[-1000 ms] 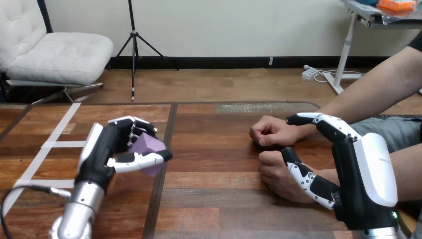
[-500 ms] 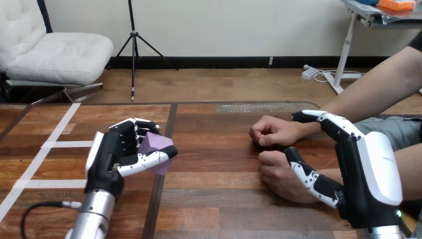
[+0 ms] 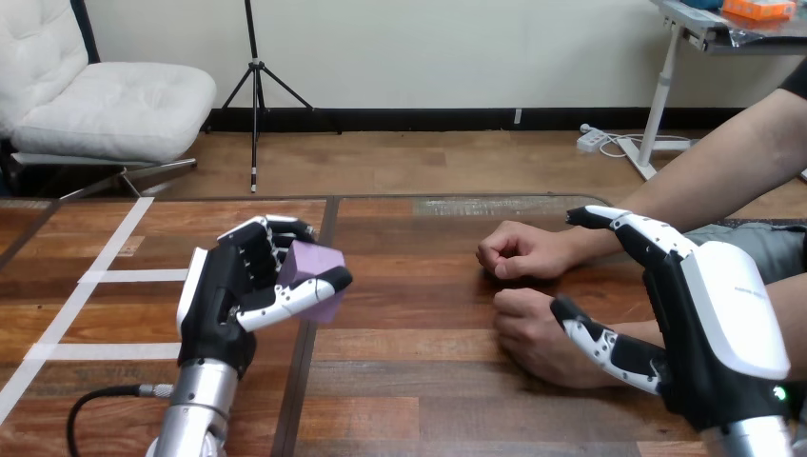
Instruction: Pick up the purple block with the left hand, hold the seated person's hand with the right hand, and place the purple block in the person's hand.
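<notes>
My left hand (image 3: 224,300) pinches the purple block (image 3: 306,268) between curled fingers and thumb, left of the table's (image 3: 419,381) middle. My right hand (image 3: 728,328) is spread beside the person's nearer hand (image 3: 531,335), not closed round it. I judge that drawing my open right hand back from it comes next, then carrying the block across. The person shows 2 fists, and I cannot tell whether my hand touches the wrist.

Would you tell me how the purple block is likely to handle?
The block looks stiff: its edges are crisp inside the left hand's curled fingers. Probably light, since thumb and fingers alone carry it. Its flat faces suggest it would sit, not roll.
</notes>
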